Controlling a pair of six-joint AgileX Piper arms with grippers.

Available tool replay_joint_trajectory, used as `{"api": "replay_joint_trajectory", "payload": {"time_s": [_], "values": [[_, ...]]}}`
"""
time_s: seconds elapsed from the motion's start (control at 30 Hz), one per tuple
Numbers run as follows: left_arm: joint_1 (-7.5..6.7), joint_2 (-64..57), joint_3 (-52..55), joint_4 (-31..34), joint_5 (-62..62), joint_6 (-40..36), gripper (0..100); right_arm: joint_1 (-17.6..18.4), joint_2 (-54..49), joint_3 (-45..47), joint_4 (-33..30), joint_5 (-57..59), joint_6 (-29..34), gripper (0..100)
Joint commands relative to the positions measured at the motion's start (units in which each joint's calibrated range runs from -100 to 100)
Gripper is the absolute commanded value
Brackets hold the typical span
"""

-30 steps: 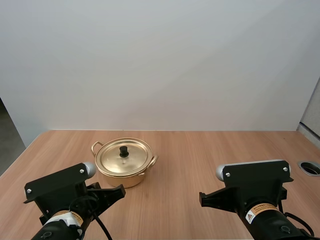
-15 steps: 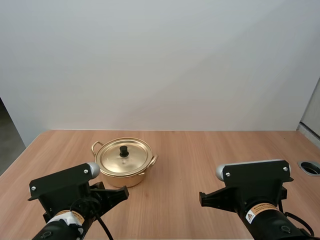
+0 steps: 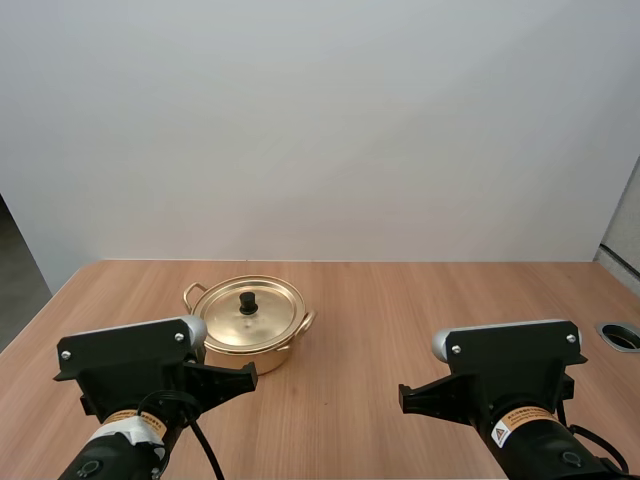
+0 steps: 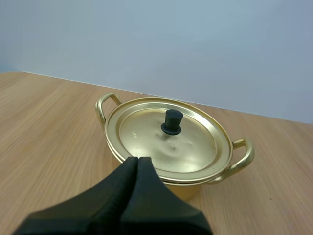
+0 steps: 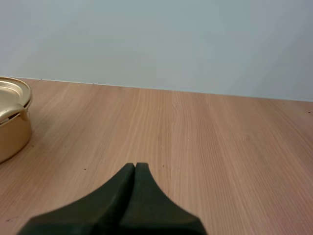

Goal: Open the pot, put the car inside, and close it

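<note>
the pot (image 3: 247,326) stands on the desk (image 3: 400,300) toward my left side, with its lid (image 4: 168,137) seated flat on the rim and the black knob (image 4: 172,121) upright at the lid's middle. the left arm (image 3: 125,365) is plainly the nearer one. its jaws lie pressed together as one dark wedge holding nothing, just short of the pot's near wall, and they point straight at it. the knob sits ahead of the wedge's tip and higher than it.

the pot's two handles (image 3: 306,320) lie on a slanted line, one at far left and one at near right, so neither blocks a straight reach to the knob. i judge that lifting the lid calls for the left jaws to part, rise and go forward over the lid.

the right arm (image 3: 510,365) is well apart from the pot, over bare desk. its jaws are also together and hold nothing. from its wrist the pot is cut off, with just a bit of rim and one handle to be seen.

the lid hides the pot's inside, and the left jaws cover part of its near wall. i cannot tell where the car is.
</note>
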Motion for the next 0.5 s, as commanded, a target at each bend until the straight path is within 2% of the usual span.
{"api": "replay_joint_trajectory", "payload": {"time_s": [0.0, 0.47], "values": [[0.00, 0.02, 0.00, 0.00, -0.25, -0.04, 0, 0.00, 0.00, 0.00, 0.06, 0.00, 0.02, 0], [0.00, 0.02, 0.00, 0.00, -0.46, -0.04, 0, 0.00, 0.00, 0.00, 0.06, 0.00, 0.02, 0]]}}
